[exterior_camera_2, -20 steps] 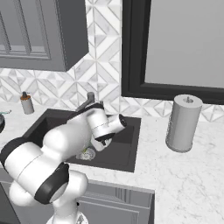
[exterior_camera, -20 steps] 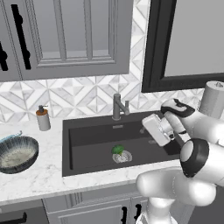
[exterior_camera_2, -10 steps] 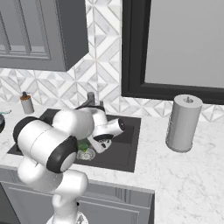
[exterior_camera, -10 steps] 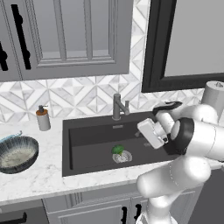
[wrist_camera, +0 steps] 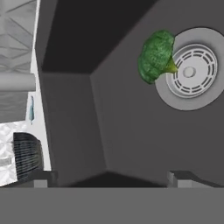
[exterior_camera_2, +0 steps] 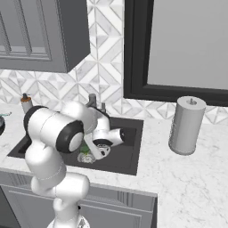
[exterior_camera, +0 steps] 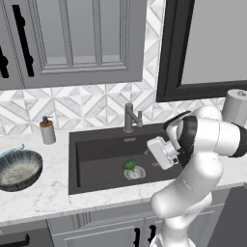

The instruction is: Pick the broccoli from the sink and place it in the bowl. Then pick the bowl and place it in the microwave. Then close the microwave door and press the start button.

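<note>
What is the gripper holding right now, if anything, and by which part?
Nothing is held. In the hand view the two finger tips stand apart with bare sink floor between them, and the broccoli lies free beside the drain.

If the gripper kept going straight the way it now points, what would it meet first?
Most likely the bare dark charcoal floor of the sink. The gripper aims into the basin, while the small green broccoli lies off to one side by the round silver drain. Depth is unclear.
</note>
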### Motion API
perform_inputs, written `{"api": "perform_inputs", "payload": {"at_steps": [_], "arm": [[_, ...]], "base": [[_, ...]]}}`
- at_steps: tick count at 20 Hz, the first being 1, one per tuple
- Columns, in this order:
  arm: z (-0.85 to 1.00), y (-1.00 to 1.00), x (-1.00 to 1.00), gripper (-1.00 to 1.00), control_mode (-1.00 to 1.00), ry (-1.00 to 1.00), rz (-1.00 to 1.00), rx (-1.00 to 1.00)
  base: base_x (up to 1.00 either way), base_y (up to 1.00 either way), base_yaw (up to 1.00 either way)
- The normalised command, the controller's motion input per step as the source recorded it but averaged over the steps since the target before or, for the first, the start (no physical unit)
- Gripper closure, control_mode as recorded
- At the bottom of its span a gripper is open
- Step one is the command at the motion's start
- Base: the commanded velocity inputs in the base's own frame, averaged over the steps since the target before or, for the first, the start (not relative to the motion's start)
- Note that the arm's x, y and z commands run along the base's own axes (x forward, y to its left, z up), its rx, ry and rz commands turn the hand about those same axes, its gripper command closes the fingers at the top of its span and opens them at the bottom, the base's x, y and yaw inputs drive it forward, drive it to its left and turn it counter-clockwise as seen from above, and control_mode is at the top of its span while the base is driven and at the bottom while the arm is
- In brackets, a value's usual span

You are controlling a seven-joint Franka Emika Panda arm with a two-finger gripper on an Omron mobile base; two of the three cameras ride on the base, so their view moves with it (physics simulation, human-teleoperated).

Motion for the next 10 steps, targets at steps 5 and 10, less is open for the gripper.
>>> {"api": "perform_inputs", "payload": {"at_steps": [5,10], "arm": [[-0.21,0.14,0.37,-1.00,-1.00,0.02,0.00,0.01],[-0.26,0.06,0.36,-1.00,-1.00,0.01,0.00,0.00]], "base": [[0.00,0.00,0.00],[0.00,0.00,0.00]]}}
